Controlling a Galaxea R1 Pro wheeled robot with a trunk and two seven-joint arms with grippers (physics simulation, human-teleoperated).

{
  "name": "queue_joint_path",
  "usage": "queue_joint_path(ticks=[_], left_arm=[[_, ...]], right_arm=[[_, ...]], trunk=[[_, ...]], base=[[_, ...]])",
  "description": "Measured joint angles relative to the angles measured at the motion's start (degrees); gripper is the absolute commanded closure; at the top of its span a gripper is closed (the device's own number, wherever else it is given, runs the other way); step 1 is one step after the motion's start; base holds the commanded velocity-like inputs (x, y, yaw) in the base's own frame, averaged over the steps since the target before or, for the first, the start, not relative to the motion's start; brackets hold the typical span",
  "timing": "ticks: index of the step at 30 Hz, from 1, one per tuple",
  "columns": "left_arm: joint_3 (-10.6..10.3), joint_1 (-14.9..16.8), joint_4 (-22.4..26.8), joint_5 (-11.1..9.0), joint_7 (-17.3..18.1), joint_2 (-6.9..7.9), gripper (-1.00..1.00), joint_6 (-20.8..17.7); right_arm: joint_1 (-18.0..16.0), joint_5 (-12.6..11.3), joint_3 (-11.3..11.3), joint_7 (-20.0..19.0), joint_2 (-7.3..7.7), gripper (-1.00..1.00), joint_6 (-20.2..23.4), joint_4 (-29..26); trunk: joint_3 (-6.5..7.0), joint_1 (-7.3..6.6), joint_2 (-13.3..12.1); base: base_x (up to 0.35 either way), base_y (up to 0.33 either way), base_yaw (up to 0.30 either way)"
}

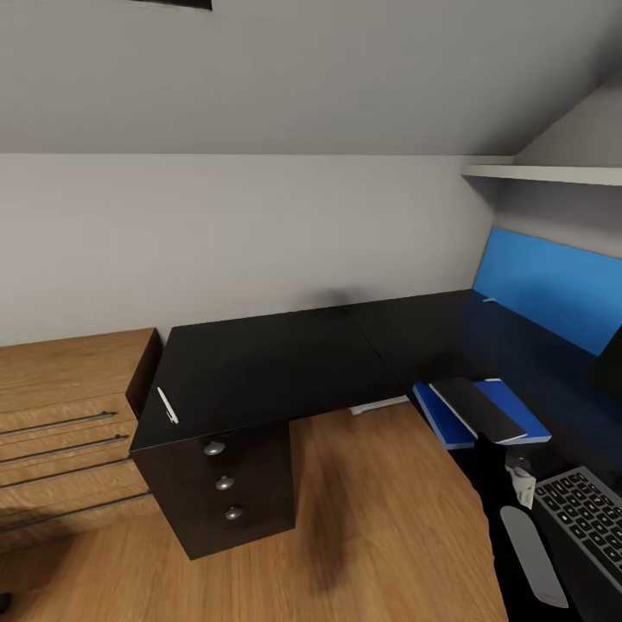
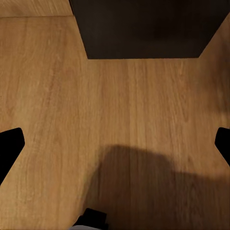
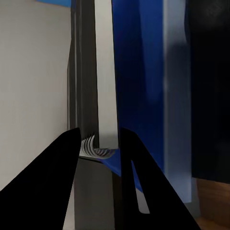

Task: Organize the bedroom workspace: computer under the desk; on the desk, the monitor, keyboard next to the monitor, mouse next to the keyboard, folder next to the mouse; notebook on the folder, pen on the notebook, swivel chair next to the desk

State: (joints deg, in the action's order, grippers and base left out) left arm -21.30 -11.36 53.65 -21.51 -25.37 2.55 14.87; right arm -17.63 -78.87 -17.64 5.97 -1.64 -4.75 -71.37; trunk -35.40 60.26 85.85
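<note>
Nearest the robot, at the right of the head view, the keyboard (image 1: 583, 518) lies on the desk (image 1: 276, 363), its dark keys cut off by the frame edge. Just beyond it the right gripper (image 3: 98, 143), seen in the right wrist view, has its two black fingers pressed onto the edge of the notebook (image 1: 478, 408), whose stacked page edges show between them. The dark grey notebook sits over the folder (image 1: 510, 406), the bright blue cover projecting on both sides; whether the pad is already resting flat or held just above cannot be told.

The step in hand appears to be stacking the notebook on the folder. The next move probably calls for releasing the pad squarely on the blue cover, then crossing to the far wing of the desk for the pen (image 1: 167, 404).

The pen lies near the outer edge of the glossy black top, well apart from the folder, above the dark drawer unit (image 1: 226, 484). The left gripper (image 2: 115, 143) points down at the light wood floor (image 2: 115, 96), its fingertips spread wide and holding nothing.

Farther off stand a low light-wood cabinet (image 1: 60, 406), a blue wall panel (image 1: 553, 285) behind the desk, a white shelf (image 1: 544, 173) and the sloped grey-white ceiling (image 1: 311, 69).
</note>
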Motion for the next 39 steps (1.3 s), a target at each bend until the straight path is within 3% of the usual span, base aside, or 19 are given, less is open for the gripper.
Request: queue_joint_path(ticks=[21,28,39], left_arm=[[0.0,0.0,-1.1,0.0,0.0,-0.09,-1.0,0.0],[0.0,0.0,-1.2,0.0,0.1,-0.09,-1.0,0.0],[0.0,0.0,-1.3,0.0,0.1,-0.03,-1.0,0.0]], right_arm=[[0.0,0.3,0.0,-0.3,0.02,1.0,-0.5,-0.4],[0.0,0.3,0.0,-0.2,0.08,1.0,-0.8,-0.4],[0.0,0.4,-1.6,0.3,0.02,1.0,-0.9,-0.4]], trunk=[[0.0,0.0,0.0],[1.08,-1.32,-2.4],[1.08,-1.32,-2.4]], base=[[0.018,0.0,0.0],[0.0,0.0,0.0],[0.0,0.0,0.0]])
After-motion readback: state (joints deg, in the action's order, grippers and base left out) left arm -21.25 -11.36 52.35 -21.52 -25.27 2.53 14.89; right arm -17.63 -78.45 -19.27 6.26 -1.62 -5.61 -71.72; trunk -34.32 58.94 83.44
